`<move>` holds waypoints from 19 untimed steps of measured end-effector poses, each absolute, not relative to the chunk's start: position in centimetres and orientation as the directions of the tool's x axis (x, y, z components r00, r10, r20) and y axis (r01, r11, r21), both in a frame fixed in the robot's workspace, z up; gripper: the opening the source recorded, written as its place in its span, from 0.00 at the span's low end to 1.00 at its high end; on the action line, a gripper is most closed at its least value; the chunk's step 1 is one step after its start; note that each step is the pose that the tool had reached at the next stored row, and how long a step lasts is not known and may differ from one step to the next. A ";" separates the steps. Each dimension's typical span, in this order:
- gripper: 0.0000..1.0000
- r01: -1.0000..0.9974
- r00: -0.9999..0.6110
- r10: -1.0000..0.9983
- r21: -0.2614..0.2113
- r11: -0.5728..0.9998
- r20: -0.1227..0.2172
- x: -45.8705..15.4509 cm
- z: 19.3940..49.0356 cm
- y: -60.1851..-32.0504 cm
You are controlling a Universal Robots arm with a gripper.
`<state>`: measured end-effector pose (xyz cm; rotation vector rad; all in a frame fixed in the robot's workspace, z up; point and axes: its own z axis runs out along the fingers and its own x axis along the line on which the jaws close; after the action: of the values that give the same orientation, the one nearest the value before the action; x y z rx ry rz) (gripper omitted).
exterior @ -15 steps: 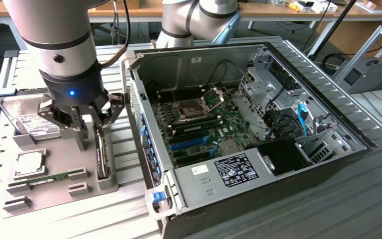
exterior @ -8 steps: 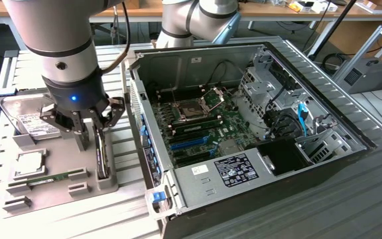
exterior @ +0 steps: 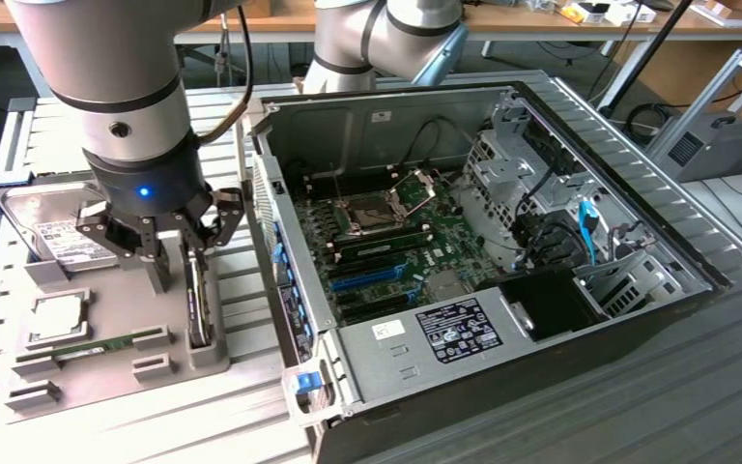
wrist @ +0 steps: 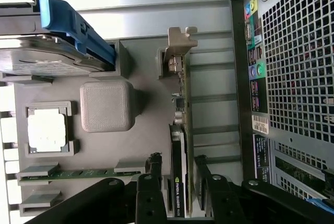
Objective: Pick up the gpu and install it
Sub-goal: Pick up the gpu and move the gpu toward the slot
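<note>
Two surfaces make up our scene. A ribbed metal table (exterior: pixel 694 406) carries everything, and on it, toward the exterior view's left, lies a grey moulded parts tray (exterior: pixel 113 319). To the exterior view's right an opened computer case (exterior: pixel 500 387) rests on its side with its green motherboard (exterior: pixel 385 242) exposed. Behind, we see a wooden-topped workbench (exterior: pixel 281 14) strewn with cables.

On the tray we make out a hard drive (exterior: pixel 49 222) in a blue caddy (wrist: pixel 78 31), a processor chip (wrist: pixel 47 131) in its pocket, a green memory stick (wrist: pixel 78 173) and a raised square block (wrist: pixel 107 105).

We find the gpu (wrist: pixel 181 119) standing on edge in a slot along the tray's side nearest the case. It is a slim dark card with a silver end bracket (wrist: pixel 180 38), and the black cooler (wrist: pixel 176 182) on one face bears white lettering.

We see the gripper (wrist: pixel 177 158) lowered over the card, its fingers (wrist: pixel 155 172) parted and straddling it, one to each face. A thin gap shows at each side, so the jaws stand apart and nothing is clamped.
</note>
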<state>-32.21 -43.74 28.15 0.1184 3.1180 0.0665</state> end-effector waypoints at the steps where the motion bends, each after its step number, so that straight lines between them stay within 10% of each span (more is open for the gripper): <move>1: 0.37 0.075 -0.997 0.076 0.043 0.996 -0.019 -32.2 28.1 -43.7; 3: 0.50 0.075 -0.997 0.076 0.043 0.996 -0.019 -32.2 28.2 -43.7; 19: 0.50 0.075 -0.997 0.076 0.043 0.996 -0.019 -32.0 27.7 -44.0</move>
<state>-32.04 -43.97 27.69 0.1183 3.1181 0.0664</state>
